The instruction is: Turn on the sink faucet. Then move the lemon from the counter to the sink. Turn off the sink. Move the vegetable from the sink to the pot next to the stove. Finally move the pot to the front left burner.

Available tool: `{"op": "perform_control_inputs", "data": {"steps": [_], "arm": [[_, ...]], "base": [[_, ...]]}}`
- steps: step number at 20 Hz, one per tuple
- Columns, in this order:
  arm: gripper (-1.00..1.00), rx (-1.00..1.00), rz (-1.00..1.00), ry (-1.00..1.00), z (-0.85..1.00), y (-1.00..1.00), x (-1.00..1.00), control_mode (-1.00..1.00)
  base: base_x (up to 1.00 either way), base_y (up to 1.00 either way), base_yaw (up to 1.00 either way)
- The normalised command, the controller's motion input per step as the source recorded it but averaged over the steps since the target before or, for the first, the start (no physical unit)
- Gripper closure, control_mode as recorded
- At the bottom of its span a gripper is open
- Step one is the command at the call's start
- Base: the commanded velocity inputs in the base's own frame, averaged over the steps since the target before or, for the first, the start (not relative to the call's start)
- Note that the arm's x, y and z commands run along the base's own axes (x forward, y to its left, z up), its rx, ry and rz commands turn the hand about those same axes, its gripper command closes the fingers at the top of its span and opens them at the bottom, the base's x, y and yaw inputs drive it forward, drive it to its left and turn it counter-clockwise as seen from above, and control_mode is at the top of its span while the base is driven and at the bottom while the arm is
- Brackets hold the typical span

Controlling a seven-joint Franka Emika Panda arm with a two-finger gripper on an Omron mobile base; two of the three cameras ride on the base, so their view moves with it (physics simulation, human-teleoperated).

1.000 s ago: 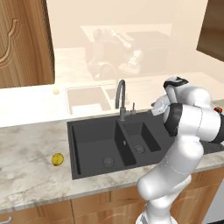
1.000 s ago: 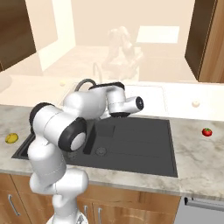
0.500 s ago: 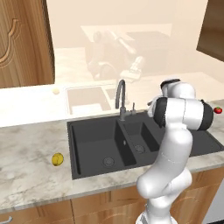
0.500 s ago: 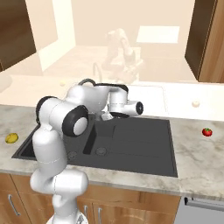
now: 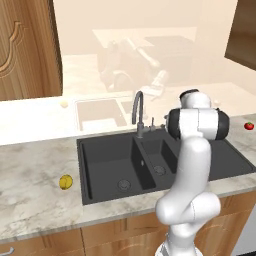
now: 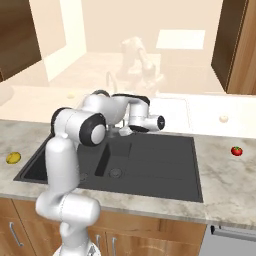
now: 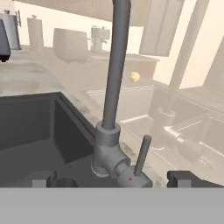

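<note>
The dark gooseneck sink faucet (image 5: 138, 112) stands behind the black double-basin sink (image 5: 105, 160). In the hand view its stem (image 7: 114, 87) rises up the middle, with the small side lever (image 7: 142, 154) upright beside the base. My gripper (image 7: 114, 181) is open, and its fingertips (image 7: 188, 178) stand wide on either side of the faucet base without touching it. No water runs from the spout. In the right base view the gripper (image 6: 123, 131) points left over the sink's back rim. The yellow lemon (image 5: 65, 182) lies on the marbled counter (image 5: 30, 205) left of the sink; the lemon (image 6: 13, 157) also shows at the far left.
A small red tomato (image 5: 248, 126) sits on the counter right of the sink (image 6: 160, 167); the same tomato (image 6: 236, 150) shows from the other side. A glossy wall rises behind the faucet. Wooden cabinets flank the upper corners.
The arm's elbow has swung from the right to upright over the sink's right basin, and the hand has drawn in toward the faucet base. The gripper stays open.
</note>
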Motion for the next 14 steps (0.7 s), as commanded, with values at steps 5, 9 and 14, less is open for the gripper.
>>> {"op": "perform_control_inputs", "data": {"steps": [5,9,14], "arm": [[-1.00,0.00,0.01,0.00,-0.18,0.05,0.17,-1.00],[-1.00,0.00,0.01,0.00,-0.13,0.08,0.16,-1.00],[-1.00,0.00,0.00,0.00,-0.12,0.14,0.18,-1.00]], "base": [[0.00,0.00,0.00],[0.00,0.00,0.00],[0.00,0.00,0.00]]}}
